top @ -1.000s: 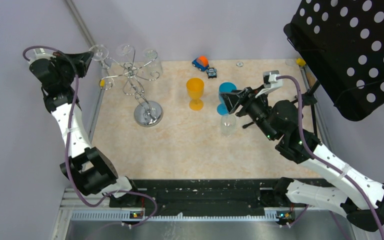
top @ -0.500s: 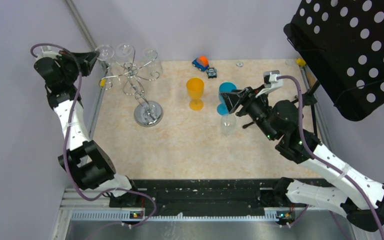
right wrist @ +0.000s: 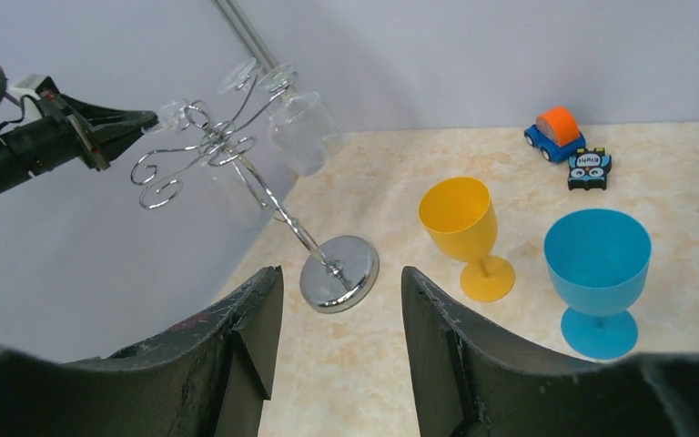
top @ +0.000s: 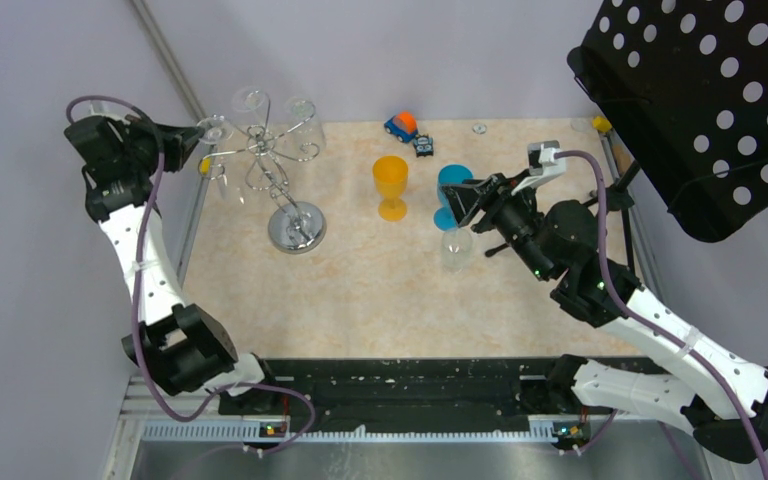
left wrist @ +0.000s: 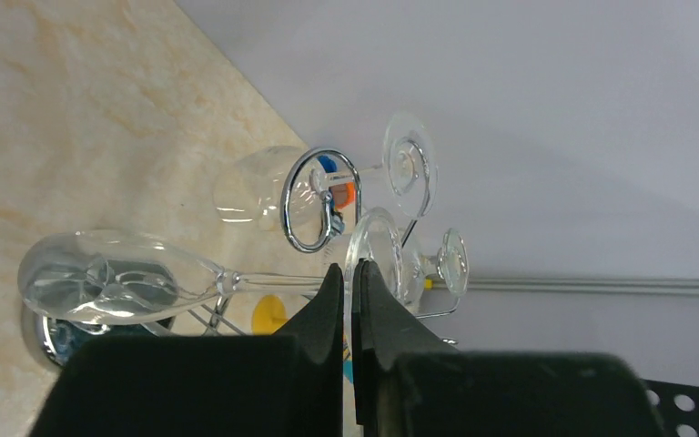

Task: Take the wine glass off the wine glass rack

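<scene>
Clear glass, the wine glass (left wrist: 118, 282) hangs bowl-down and tilted at the left side of the wine glass rack (top: 297, 228). Its foot is pinched edge-on between the closed fingers of the left hand (left wrist: 351, 273), a grip probably chosen so the stem can slide out along the curled hook; whether it has cleared that hook I cannot tell. Other clear glasses (right wrist: 302, 132) hang from the rack's far hooks. Well right of the rack, past an orange goblet (right wrist: 460, 218) and a blue goblet (right wrist: 598, 264) on the worktop (top: 360, 290), the right hand (top: 457, 203) waits half open and empty, likely kept clear.
</scene>
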